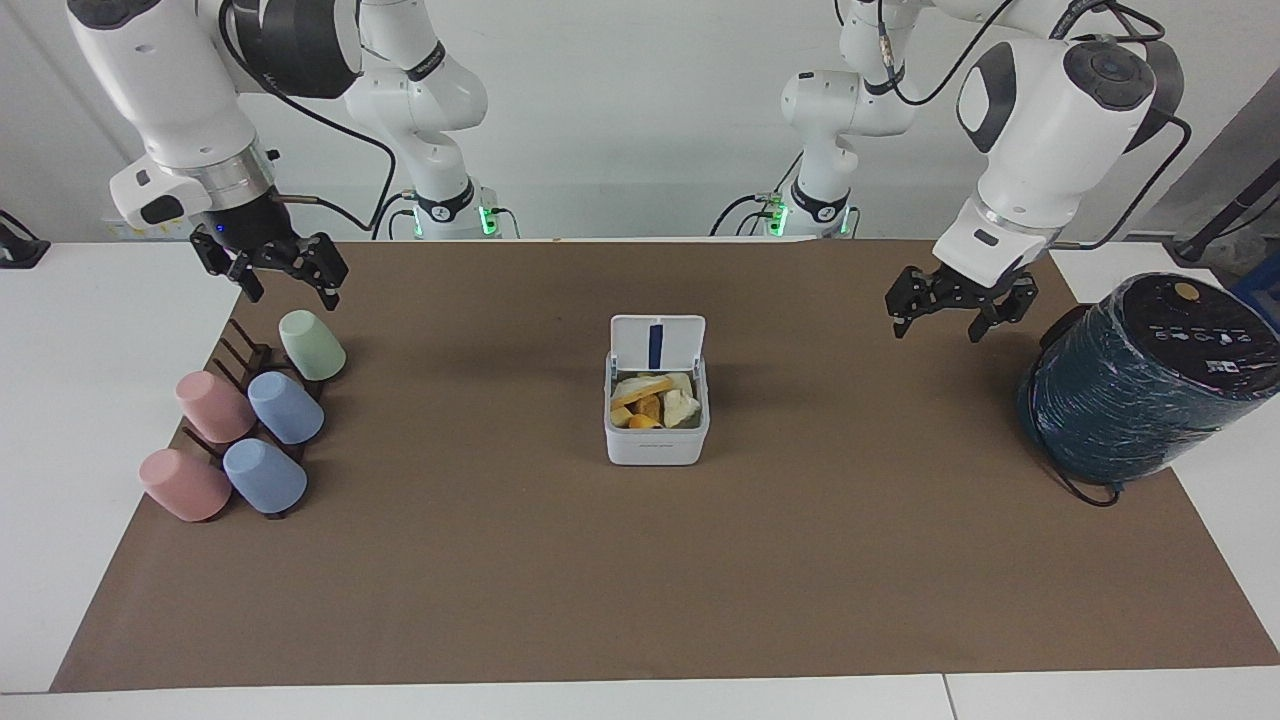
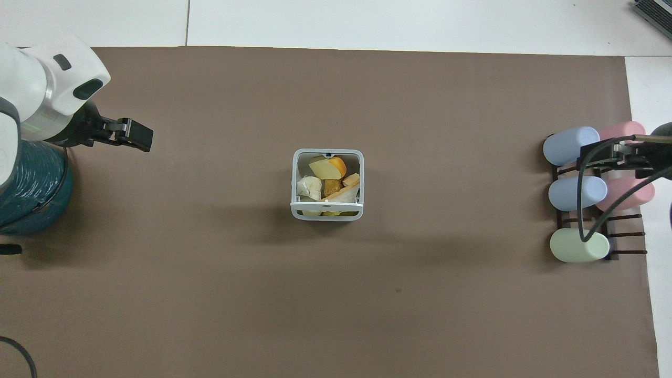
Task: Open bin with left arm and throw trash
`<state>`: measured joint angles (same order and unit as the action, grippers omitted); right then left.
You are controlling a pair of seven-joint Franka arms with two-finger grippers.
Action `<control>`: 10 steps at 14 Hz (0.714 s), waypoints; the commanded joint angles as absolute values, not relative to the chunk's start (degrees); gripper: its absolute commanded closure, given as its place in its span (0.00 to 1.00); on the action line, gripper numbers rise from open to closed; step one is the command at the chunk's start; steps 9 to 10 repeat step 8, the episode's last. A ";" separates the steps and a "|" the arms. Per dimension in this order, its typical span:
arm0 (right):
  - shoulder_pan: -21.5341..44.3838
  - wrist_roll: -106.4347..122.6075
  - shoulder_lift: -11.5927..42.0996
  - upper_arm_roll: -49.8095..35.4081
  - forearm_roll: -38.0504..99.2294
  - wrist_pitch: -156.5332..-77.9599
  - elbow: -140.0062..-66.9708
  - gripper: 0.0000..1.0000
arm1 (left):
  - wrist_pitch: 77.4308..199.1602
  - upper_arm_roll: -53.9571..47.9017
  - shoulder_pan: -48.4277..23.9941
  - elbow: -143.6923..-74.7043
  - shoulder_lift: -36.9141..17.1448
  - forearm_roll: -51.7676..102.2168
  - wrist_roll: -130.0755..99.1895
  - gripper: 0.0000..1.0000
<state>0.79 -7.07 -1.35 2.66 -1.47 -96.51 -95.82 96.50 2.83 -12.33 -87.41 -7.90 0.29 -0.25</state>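
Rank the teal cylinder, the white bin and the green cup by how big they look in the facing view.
1. Teal cylinder, clearly largest.
2. Bin, lid up.
3. Green cup, smallest.
All three lie at about the same depth, so the order seems safe.

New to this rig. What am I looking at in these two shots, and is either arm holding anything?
These are two white Franka robot arms at one table, each ending in a black two-finger hand. One picture is taken from across the table and faces the robots. The other looks steeply down from above their own end, so its sides match the robots' own.

On the brown mat, in the middle, stands a small white bin with its lid flipped up and food scraps inside. Toward the left arm's end sits a dark teal cylinder. Toward the right arm's end, five pastel cups lie on a dark rack.

The left hand hangs open over the mat beside the cylinder. The right hand hangs open above the rack. Neither holds anything, and no scraps lie on the mat.
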 commanded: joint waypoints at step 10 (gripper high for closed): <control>1.58 -5.54 0.79 2.02 -0.88 -93.08 -90.71 0.00 | 97.82 2.81 -12.04 -89.91 -5.98 1.05 -0.09 0.00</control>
